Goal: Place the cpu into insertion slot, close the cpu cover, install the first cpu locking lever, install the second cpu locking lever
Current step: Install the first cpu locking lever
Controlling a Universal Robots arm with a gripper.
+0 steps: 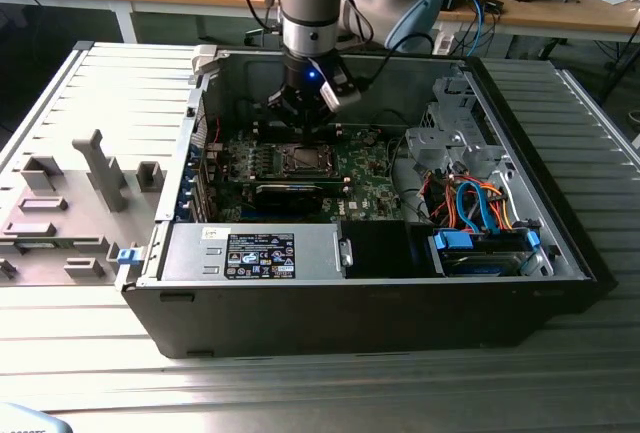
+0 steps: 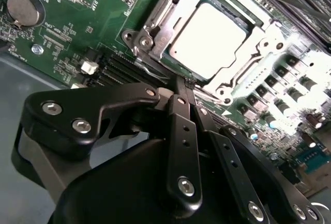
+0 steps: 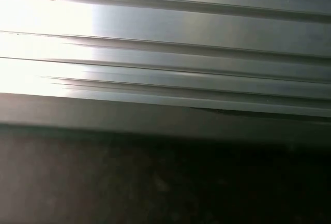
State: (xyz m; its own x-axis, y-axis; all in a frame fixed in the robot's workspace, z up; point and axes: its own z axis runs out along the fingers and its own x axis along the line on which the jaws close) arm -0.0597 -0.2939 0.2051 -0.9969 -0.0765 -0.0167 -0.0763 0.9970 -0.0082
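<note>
You see the black two-fingered tool (image 2: 178,87) clenched, its fingers pressed together with nothing between them, the tips at one edge of the thin square silver metal cpu cover (image 2: 155,32). That cover lies flat around the small flat square silver-grey cpu (image 2: 207,38), which sits inside the square metal-rimmed insertion slot (image 2: 248,71) on the green circuit board (image 2: 77,22). In the exterior view you find the arm reaching down into the open black computer case (image 1: 350,303), the tool (image 1: 300,118) just on the far side of the slot (image 1: 300,160). The case rests on the ribbed grey metal table (image 1: 320,393).
</note>
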